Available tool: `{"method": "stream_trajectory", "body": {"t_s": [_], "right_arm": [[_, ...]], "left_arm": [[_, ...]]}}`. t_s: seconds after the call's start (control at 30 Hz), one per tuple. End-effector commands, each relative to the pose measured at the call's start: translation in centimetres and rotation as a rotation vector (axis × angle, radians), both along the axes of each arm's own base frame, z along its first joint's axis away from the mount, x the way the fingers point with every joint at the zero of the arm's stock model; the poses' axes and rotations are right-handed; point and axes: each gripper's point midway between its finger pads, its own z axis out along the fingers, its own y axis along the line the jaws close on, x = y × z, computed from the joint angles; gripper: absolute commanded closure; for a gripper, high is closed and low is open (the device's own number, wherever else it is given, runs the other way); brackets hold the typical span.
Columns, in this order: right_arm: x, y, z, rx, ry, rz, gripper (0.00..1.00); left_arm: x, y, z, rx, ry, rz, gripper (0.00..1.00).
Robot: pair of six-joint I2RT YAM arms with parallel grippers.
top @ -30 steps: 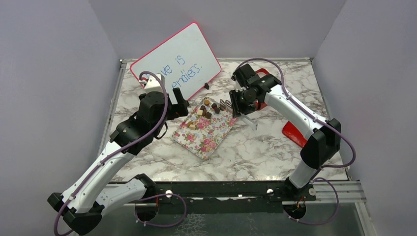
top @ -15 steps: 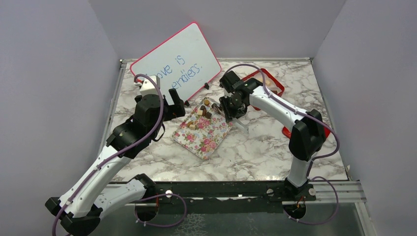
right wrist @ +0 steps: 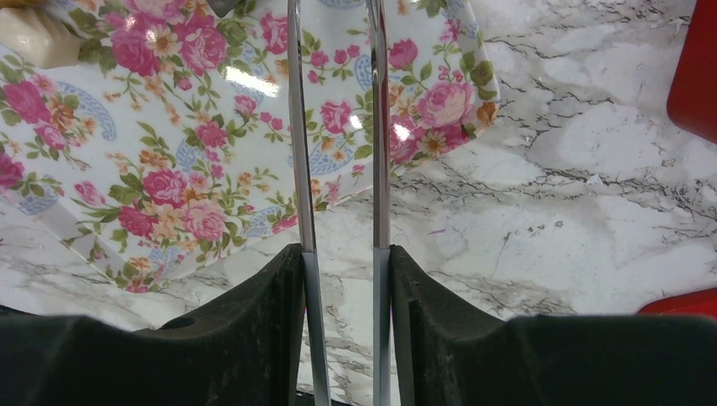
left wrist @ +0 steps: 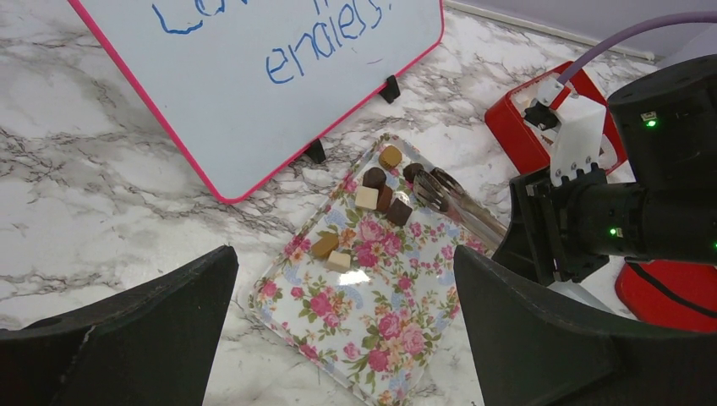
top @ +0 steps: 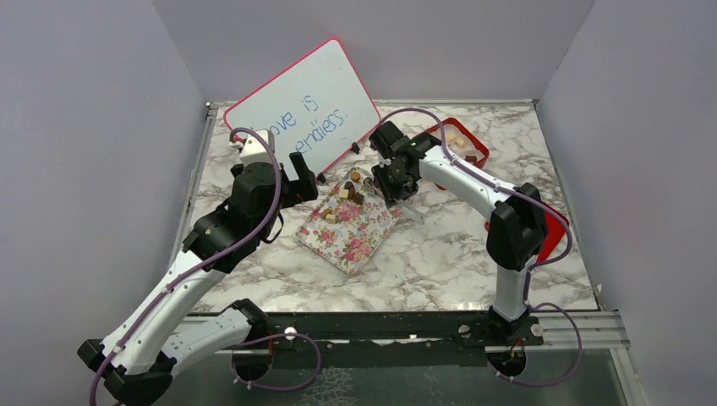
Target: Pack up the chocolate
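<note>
Evidently the picking-up step is in hand: the right gripper [right wrist: 342,262] is clamped on a pair of slim metal tongs [left wrist: 461,207], whose two blades stand a little apart and reach over the far right corner of the floral-patterned rectangular tray [left wrist: 372,313]. The small brown, dark and cream chocolate pieces [left wrist: 380,190] sit mostly clustered at that far end of the tray, two more lie by its left edge, and a few show inside the red square box [top: 480,152] toward the far right corner of the white marble worktop [top: 440,254]. From where I stand the tong tips lie just beside the dark pieces (whether anything sits between them I cannot tell, since the wrist view cuts the tips off). The next move, I would judge, calls for setting the tips around one piece, squeezing gently, then carrying it across to the box. The right arm stretches forward and leftward, its wrist bent down over the tray. The left gripper [top: 303,173] hangs with jaws spread wide and nothing in them, above the worktop off the tray's left edge, before the pink-framed whiteboard [top: 300,106].
</note>
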Motion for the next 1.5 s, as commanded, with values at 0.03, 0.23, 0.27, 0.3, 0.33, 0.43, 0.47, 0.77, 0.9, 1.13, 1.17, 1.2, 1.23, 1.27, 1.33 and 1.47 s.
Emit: {"method": "stream_trajectory", "body": {"t_s": [0.03, 0.23, 0.27, 0.3, 0.33, 0.43, 0.47, 0.77, 0.9, 1.13, 1.17, 1.2, 1.23, 1.27, 1.33, 1.47], "right_arm": [[0.8, 0.4, 0.3, -0.031, -0.032, 0.021, 0.6], [0.1, -0.2, 0.4, -0.099, -0.041, 0.029, 0.66], [0.0, -0.4, 0.4, -0.111, -0.041, 0.028, 0.67], [-0.1, -0.5, 0.4, -0.118, -0.039, 0.026, 0.68], [-0.2, -0.6, 0.5, -0.119, -0.04, 0.025, 0.69], [-0.4, -0.7, 1.2, -0.108, -0.048, 0.02, 0.7], [-0.4, -0.7, 1.4, -0.102, -0.05, 0.016, 0.7], [-1.9, 0.8, 3.9, 0.038, -0.025, -0.019, 0.73], [-2.2, 1.2, 5.2, 0.082, -0.027, -0.037, 0.74], [-1.7, 0.7, 8.1, 0.094, -0.063, -0.062, 0.75], [-1.6, 0.4, 8.4, 0.096, -0.066, -0.07, 0.75], [-1.4, 0.1, 8.7, 0.099, -0.067, -0.08, 0.75], [-1.2, -0.3, 8.9, 0.097, -0.064, -0.091, 0.75], [-1.1, -0.7, 9.2, 0.095, -0.065, -0.104, 0.75], [-0.6, -1.8, 9.6, 0.09, -0.067, -0.133, 0.74], [0.3, -4.3, 10.1, 0.074, -0.072, -0.182, 0.74]], "left_arm": [[0.2, 0.7, 0.7, 0.004, -0.031, 0.029, 0.01], [0.1, 0.9, 0.6, 0.0, -0.034, 0.036, 0.01], [0.1, 0.9, 0.5, 0.001, -0.032, 0.039, 0.01], [0.1, 0.9, 0.5, 0.0, -0.031, 0.042, 0.01], [0.1, 0.9, 0.5, -0.001, -0.031, 0.043, 0.01], [0.3, 0.9, 0.5, 0.006, -0.029, 0.043, 0.01], [0.3, 0.8, 0.5, 0.007, -0.029, 0.041, 0.01], [0.4, 0.3, 0.3, 0.002, -0.02, 0.023, 0.01], [0.5, 0.1, 0.1, -0.004, -0.015, 0.021, 0.01], [0.7, -0.3, -0.1, -0.004, -0.005, 0.013, 0.01], [0.7, -0.3, -0.2, -0.007, -0.004, 0.012, 0.01], [0.7, -0.4, -0.3, -0.011, -0.001, 0.011, 0.01], [0.6, -0.4, -0.3, -0.013, 0.001, 0.009, 0.01], [0.6, -0.5, -0.4, -0.016, 0.002, 0.006, 0.01], [0.6, -0.6, -0.6, -0.015, 0.008, 0.001, 0.01], [0.6, -0.7, -0.6, -0.017, 0.009, -0.006, 0.01]]}}
